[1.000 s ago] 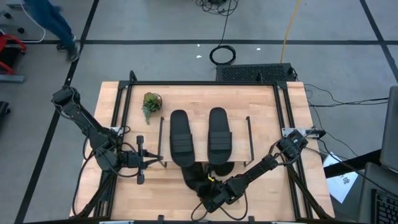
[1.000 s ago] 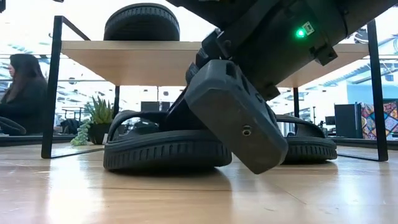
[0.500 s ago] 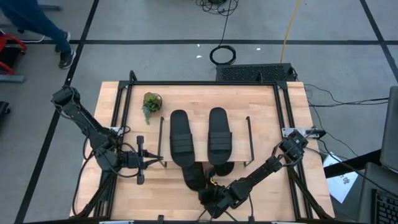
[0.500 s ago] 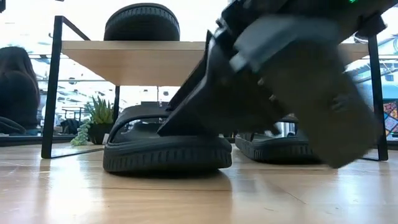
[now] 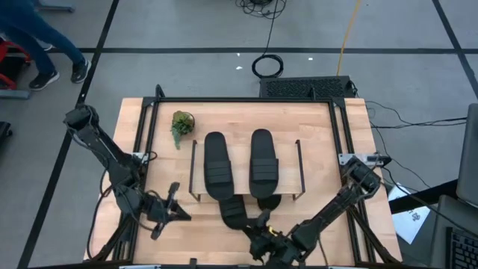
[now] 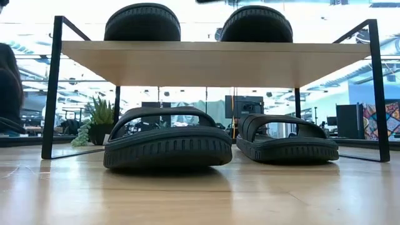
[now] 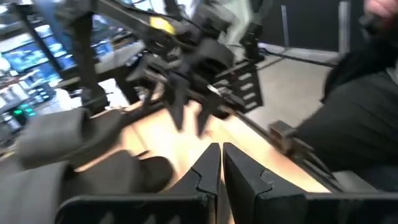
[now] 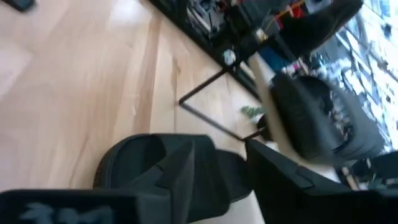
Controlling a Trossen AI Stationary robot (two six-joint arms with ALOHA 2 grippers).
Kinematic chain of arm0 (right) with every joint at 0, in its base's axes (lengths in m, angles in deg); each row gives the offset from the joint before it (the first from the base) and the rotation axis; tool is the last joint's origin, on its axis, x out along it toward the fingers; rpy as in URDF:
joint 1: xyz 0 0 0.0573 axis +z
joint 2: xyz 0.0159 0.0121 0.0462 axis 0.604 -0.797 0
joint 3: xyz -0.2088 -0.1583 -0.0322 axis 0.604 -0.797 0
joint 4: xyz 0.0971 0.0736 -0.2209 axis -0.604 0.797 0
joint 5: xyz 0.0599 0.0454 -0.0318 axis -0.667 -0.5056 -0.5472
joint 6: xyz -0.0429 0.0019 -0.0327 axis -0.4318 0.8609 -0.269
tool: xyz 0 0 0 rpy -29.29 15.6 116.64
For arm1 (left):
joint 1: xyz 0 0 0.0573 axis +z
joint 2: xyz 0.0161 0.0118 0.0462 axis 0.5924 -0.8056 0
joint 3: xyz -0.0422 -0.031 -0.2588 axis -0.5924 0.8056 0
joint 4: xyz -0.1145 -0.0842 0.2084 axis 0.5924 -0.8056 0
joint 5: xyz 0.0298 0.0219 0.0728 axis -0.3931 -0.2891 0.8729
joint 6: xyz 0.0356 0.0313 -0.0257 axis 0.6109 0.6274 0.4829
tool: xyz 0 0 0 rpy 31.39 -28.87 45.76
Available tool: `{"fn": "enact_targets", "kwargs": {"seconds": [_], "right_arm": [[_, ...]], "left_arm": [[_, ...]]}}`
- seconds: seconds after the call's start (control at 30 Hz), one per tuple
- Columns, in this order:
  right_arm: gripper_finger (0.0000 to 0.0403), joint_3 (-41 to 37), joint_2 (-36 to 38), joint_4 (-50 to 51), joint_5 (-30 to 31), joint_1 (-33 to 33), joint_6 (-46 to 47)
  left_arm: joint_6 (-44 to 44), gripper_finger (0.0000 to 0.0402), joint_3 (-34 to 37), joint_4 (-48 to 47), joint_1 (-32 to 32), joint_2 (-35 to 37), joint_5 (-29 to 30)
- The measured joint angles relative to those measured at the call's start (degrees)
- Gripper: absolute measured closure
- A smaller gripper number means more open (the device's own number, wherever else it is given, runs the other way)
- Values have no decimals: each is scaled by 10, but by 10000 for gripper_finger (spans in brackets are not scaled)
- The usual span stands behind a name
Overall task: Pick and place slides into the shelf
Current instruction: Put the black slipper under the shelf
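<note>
In the high view, the plank top of the shelf (image 5: 291, 161) hides most of the two lower slides (image 5: 237, 211), only their front ends showing at lower centre. In the low view, a person (image 6: 9, 90) is cut off by the left edge. The left wrist view is smeared beyond its own sharp fingers, the other arm blurred but recognisable across its upper half.
</note>
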Motion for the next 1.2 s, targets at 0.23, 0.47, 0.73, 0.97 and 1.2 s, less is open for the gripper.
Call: {"fn": "enact_targets", "kwargs": {"seconds": [0.23, 0.47, 0.73, 0.97, 1.2], "right_arm": [[355, 0, 64, 79, -2, 37, -22], [400, -84, 162, 199, -60, 44, 144], [402, -284, 298, 112, -125, 26, 173], [403, -508, 352, -345, -357, -31, 80], [403, -550, 332, -437, -397, -54, 62]], "left_arm": [[-11, 376, 0, 51, -17, -126, -40], [-24, 376, -5, 196, -8, -276, -33], [-85, 378, -90, 179, 54, -405, -30], [-137, 399, -129, 110, 100, -442, -36], [-161, 390, -130, 86, 105, -441, -46]]}}
